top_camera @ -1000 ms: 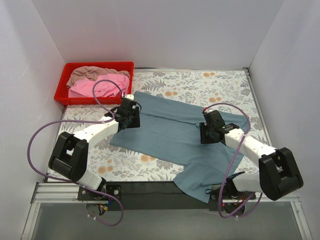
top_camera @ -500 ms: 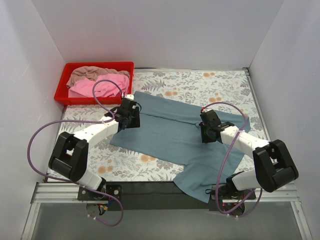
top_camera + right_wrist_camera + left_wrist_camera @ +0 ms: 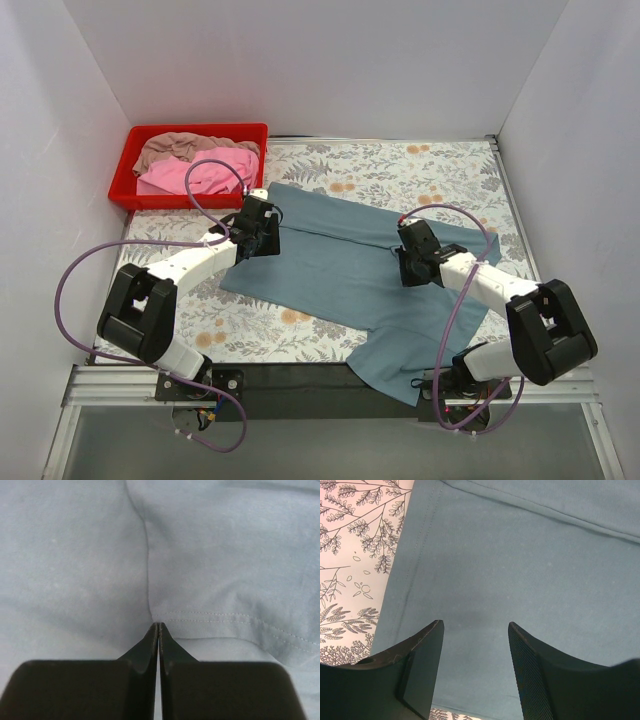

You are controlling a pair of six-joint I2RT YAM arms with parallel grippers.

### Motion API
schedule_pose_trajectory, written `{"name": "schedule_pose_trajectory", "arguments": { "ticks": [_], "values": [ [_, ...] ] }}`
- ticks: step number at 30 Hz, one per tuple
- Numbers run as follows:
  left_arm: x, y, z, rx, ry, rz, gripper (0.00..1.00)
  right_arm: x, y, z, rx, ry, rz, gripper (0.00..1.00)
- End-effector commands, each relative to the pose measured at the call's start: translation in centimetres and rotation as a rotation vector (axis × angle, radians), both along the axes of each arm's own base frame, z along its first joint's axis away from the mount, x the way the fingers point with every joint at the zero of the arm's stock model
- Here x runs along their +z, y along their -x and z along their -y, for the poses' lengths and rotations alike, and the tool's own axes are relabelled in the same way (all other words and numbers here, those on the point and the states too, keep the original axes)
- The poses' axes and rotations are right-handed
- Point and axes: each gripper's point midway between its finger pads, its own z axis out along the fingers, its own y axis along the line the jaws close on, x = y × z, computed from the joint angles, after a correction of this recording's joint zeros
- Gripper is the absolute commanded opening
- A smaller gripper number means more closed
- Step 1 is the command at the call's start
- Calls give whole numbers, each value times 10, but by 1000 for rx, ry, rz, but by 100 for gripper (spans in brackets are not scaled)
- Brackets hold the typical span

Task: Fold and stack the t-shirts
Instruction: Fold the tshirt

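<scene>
pink shirt [image 3: 195, 176] hides most of the beige shirt [image 3: 185, 146]; blue shirt [image 3: 330, 262] overruns both wrist views.

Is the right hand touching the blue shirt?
Touching. Right wrist view shows the right hand, shut, its tips on the blue shirt at the sleeve hem.

1. The blue-grey t-shirt [image 3: 330, 265] is a plain dusty blue-grey, stitching included.
2. My bench [image 3: 420, 175] is white, printed with grey leaf sprigs and orange blooms.
3. The tray [image 3: 125, 175] is bright red.
4. The pink t-shirt [image 3: 205, 175] and beige-tan t-shirt [image 3: 180, 148] are unpatterned (both solid).
5. My left end effector [image 3: 475, 630] and right end effector [image 3: 158, 626] are black.
</scene>
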Motion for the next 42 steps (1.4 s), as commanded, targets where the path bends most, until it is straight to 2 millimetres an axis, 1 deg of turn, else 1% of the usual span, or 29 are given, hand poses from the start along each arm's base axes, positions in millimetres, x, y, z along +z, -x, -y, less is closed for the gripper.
{"name": "schedule_pose_trajectory", "arguments": {
  "ticks": [1, 2, 7, 10, 11, 13, 14, 18, 19, 20, 22, 23, 24, 25, 26, 27, 28, 29, 30, 31, 33, 34, 35, 37, 38, 39, 40, 41, 42],
  "values": [
    [15, -9, 1, 2, 1, 41, 53, 23, -8, -18, 12, -75, 35, 1],
    [15, -9, 2, 0, 1, 39, 53, 27, -5, -23, 17, -95, 25, 1],
    [14, -9, 2, -2, 2, 37, 53, 46, -11, -38, -1, -155, 12, 1],
    [14, -9, 2, 1, 2, 36, 53, 49, -14, -46, -16, -184, -15, 1],
    [14, -9, 2, 1, 2, 36, 53, 45, -14, -50, -27, -195, -39, 1],
    [13, -8, 2, 0, 2, 32, 53, 46, -17, -55, -32, -208, -57, 1],
    [14, -9, 2, 0, 2, 35, 53, 42, -17, -59, -38, -216, -82, 1],
    [13, -9, 3, -5, 5, 34, 53, 41, -24, -71, -39, -244, -107, 2],
    [13, -8, 3, -3, 4, 31, 53, 41, -26, -73, -37, -247, -109, 5],
    [12, -8, 2, -3, 4, 28, 53, 44, -31, -78, -30, -259, -106, 13],
    [13, -8, 4, -9, 12, 29, 53, 49, -36, -82, -5, -267, -90, 20],
    [13, -7, 6, -11, 20, 27, 53, 58, -40, -84, 7, -277, -62, 23],
    [14, -6, 11, -27, 43, 21, 53, 63, -41, -84, 24, -279, -42, 32],
    [15, -6, 15, -33, 63, 18, 53, 76, -42, -83, 33, -294, -1, 36],
    [18, -4, 19, -42, 85, 16, 53, 83, -45, -79, 27, -284, 38, 43],
    [20, -3, 24, -48, 114, 12, 53, 81, -40, -72, 22, -266, 52, 46],
    [22, 1, 35, -72, 174, -5, 53, 85, -39, -66, 12, -258, 77, 50],
    [25, 2, 42, -83, 211, -5, 54, 96, -36, -55, -12, -250, 136, 52],
    [29, 5, 50, -102, 245, -6, 54, 88, -27, -45, -33, -232, 131, 55],
    [32, 7, 58, -120, 274, -8, 54, 97, -21, -38, -55, -252, 169, 57],
    [36, 10, 72, -141, 327, -16, 54, 94, -12, -25, -101, -258, 183, 58],
    [35, 10, 75, -143, 341, -25, 54, 80, -1, -17, -117, -251, 161, 58],
    [38, 8, 80, -149, 356, -25, 54, 87, 1, -12, -132, -273, 189, 58],
    [35, 2, 81, -136, 348, -31, 54, 83, 4, 3, -177, -272, 201, 59],
    [42, -6, 83, -125, 345, -8, 54, 89, 2, 9, -194, -281, 225, 60],
    [44, -12, 83, -115, 339, 4, 54, 91, -4, 22, -243, -281, 236, 61],
    [42, -18, 85, -108, 333, 2, 54, 92, -8, 29, -266, -280, 243, 61],
    [54, -35, 83, -78, 314, 54, 54, 97, -17, 43, -323, -286, 258, 62],
    [57, -43, 84, -67, 308, 69, 54, 99, -22, 50, -353, -292, 262, 62]
  ]
}}
